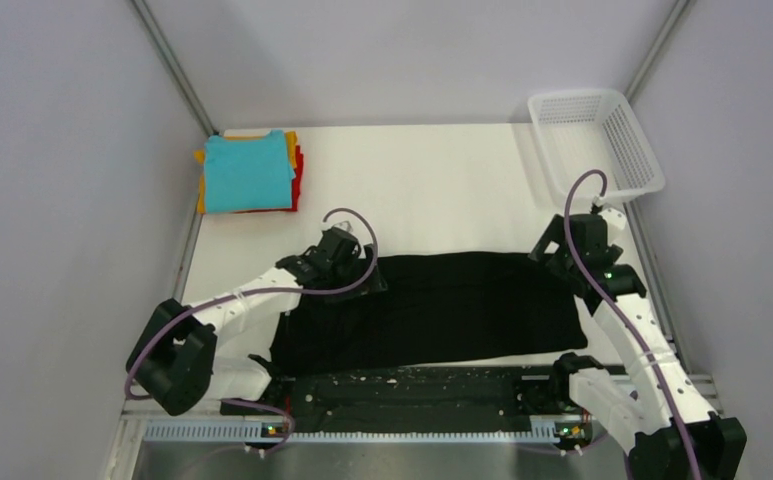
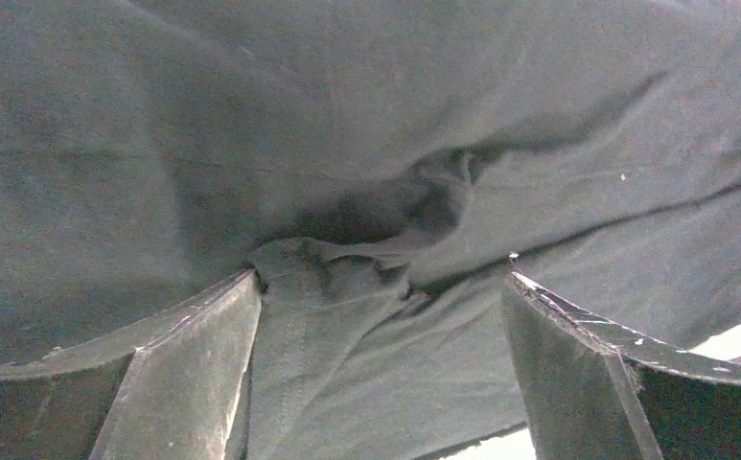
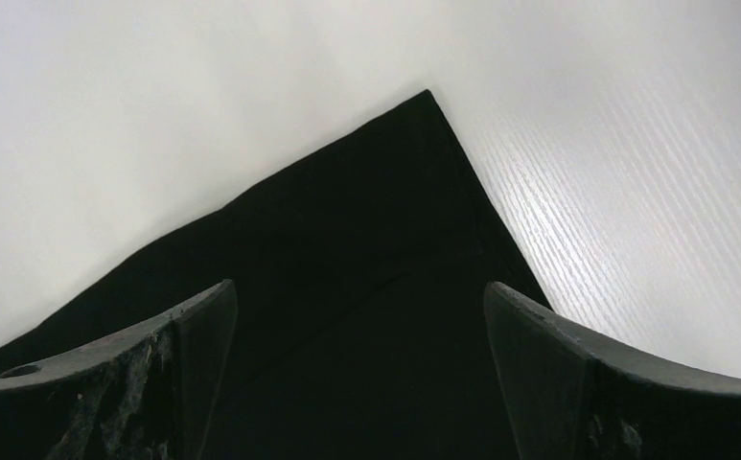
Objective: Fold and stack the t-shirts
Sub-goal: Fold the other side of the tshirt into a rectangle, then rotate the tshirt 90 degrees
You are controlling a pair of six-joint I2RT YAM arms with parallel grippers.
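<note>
A black t-shirt (image 1: 442,305) lies folded into a wide band across the near middle of the table. My left gripper (image 1: 347,262) stands open over its far left corner; in the left wrist view a bunched fold of the black cloth (image 2: 347,287) lies between the spread fingers (image 2: 194,355). My right gripper (image 1: 562,258) hangs open over the far right corner, whose point (image 3: 424,115) shows ahead of the wide-apart fingers (image 3: 539,345). Folded t-shirts, teal (image 1: 247,170) on top of orange-yellow (image 1: 200,185) and red (image 1: 298,175), sit stacked at the far left.
A white mesh basket (image 1: 592,140) stands at the far right corner. Grey walls close in the table on both sides. A black rail (image 1: 412,385) with the arm bases runs along the near edge.
</note>
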